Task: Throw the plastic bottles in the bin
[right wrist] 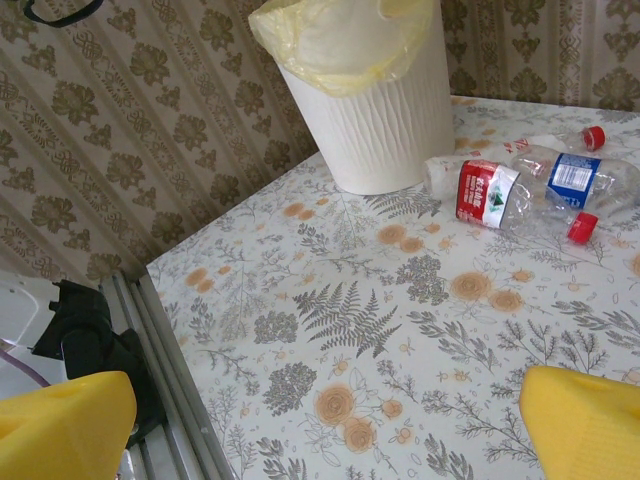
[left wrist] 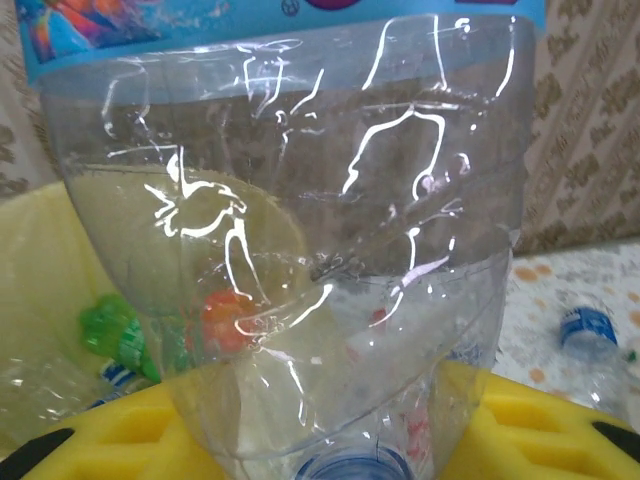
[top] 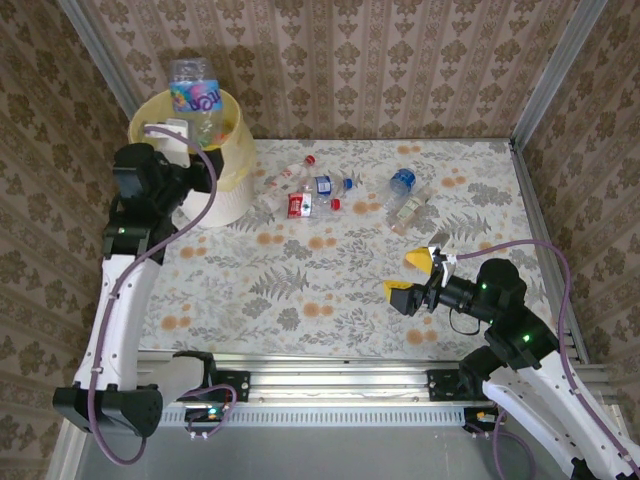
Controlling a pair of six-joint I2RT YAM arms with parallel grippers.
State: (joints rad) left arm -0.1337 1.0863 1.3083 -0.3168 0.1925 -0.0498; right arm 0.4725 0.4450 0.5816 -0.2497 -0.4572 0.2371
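The left jaws are clamped on a large clear bottle (top: 193, 95) (left wrist: 300, 250) with a bright blue label; their yellow pads (left wrist: 90, 435) press its lower part from both sides. The bottle stands roughly upright over the mouth of the bin (top: 228, 200) (left wrist: 40, 280), which sits at about 10 o'clock on the flowered worktop (top: 300, 290). Through the clear plastic the left wrist view shows the yellow liner with a green bottle (left wrist: 115, 335) and something orange (left wrist: 225, 320) lying inside the bin.

The right jaws are apart and hold nothing, their yellow pads (top: 418, 260) (right wrist: 585, 410) hovering over bare worktop at about 4 o'clock, well apart from every bottle.

Near 12 o'clock, just right of the bin, lies a loose cluster: a red-labelled bottle (top: 299, 205) (right wrist: 490, 195), a blue-labelled bottle (top: 323, 185) (right wrist: 575, 175) and a slim red-capped one (top: 298, 170), all on their sides. Toward 1 o'clock a blue-capped bottle (top: 402, 182) lies beside another clear bottle (top: 410, 212). From the right wrist the bin (right wrist: 380, 120) stands at 12 o'clock, the cluster at 2 o'clock.
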